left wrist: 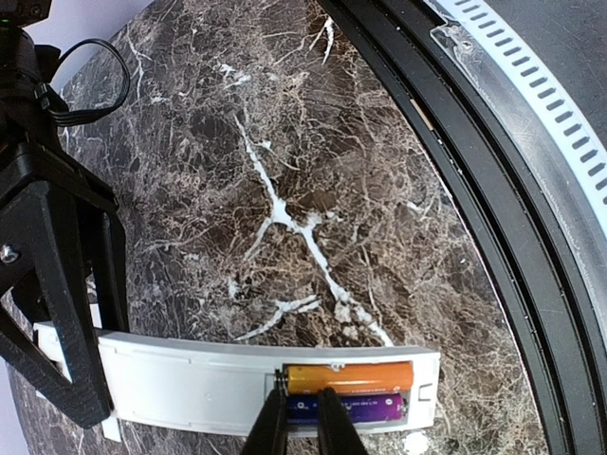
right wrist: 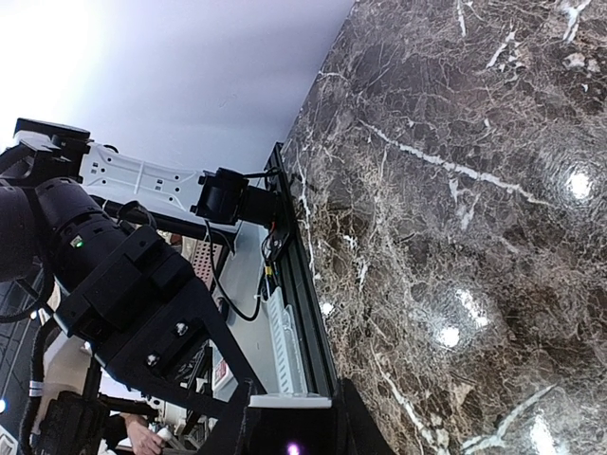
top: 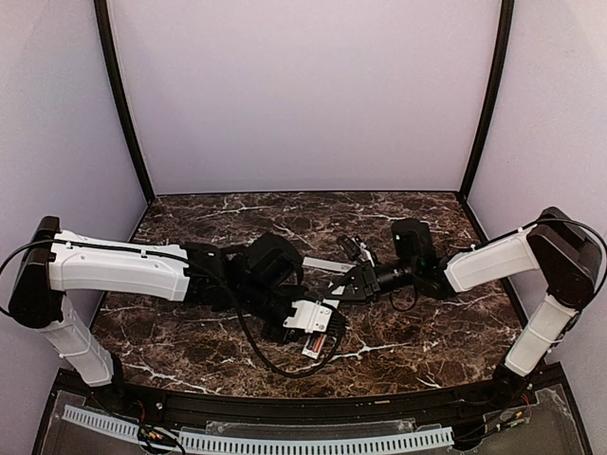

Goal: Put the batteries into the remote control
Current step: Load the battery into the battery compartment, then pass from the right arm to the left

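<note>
Late stage of loading. The right claw [left wrist: 81, 332] is clenched on the plain end of the remote [left wrist: 190, 384], which sits over the near part of the surface [left wrist: 313, 142]. Both batteries lie side by side in the recess at its other end. The orange battery [left wrist: 351, 377] looks seated. The left claw [left wrist: 303, 422] is at the purple battery [left wrist: 370, 409], fingers nearly together; whether it grips cannot be told. Probably remaining: pressing the purple one home and letting go.

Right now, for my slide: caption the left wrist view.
Left gripper at the batteries lying in the remote control, right gripper holding it.
</note>
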You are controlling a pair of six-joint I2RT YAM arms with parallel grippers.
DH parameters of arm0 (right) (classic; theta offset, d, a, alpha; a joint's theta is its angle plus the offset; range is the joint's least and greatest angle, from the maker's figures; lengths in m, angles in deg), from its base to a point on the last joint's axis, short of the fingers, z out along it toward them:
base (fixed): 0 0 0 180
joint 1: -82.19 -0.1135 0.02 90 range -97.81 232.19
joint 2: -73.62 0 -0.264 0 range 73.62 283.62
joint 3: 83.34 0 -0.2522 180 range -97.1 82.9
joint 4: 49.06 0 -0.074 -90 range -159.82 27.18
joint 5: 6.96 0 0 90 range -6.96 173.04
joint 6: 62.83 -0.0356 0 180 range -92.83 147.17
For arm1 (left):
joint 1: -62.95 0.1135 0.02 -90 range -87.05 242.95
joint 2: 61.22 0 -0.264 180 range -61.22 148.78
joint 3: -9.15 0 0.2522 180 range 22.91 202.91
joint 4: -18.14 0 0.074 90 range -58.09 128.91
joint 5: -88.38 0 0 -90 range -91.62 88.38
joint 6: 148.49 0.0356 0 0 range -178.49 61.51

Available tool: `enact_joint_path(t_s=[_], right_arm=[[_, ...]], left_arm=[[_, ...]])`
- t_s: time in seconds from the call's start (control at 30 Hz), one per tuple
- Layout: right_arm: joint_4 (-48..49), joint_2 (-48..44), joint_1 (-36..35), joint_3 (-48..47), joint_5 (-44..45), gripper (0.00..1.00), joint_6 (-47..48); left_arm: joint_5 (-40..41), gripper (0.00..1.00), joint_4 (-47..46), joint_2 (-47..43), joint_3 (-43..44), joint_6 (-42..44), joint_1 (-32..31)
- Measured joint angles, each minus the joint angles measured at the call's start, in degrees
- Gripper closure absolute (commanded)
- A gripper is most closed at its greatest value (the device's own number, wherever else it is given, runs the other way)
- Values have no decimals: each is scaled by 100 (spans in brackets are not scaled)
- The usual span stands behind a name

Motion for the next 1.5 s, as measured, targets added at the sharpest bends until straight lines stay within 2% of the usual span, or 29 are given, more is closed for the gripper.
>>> enact_joint_path(t_s=[0.37,0.4,0.5,0.53,0.6,0.7,0.87,1.0,1.27,1.5], right_arm=[[273,-72,151,142,33,100,-44],[330,-111,188,170,20,100,-37],[415,-245,343,267,11,100,22],[422,-284,413,299,13,100,57],[415,-354,533,348,15,100,116],[308,-531,682,358,39,100,293],[74,-977,780,354,131,100,645],[-181,-1279,782,284,232,100,929],[-557,-1591,782,107,404,100,1325],[-586,-1606,782,90,413,100,1316]], left_arm=[[282,62,-66,-111,-22,-236,-46],[317,54,-59,-149,-22,-304,-46],[424,40,-83,-297,-17,-612,-46],[455,31,-116,-367,-17,-730,-46],[479,23,-260,-540,-22,-1045,2],[341,20,-570,-837,-61,-1709,173],[-273,19,-905,-940,-61,-2892,822],[-962,26,-1038,-721,-46,-3685,1270],[-2024,34,-1113,35,214,-4494,1296],[-2326,46,-1043,417,599,-4712,1290]])
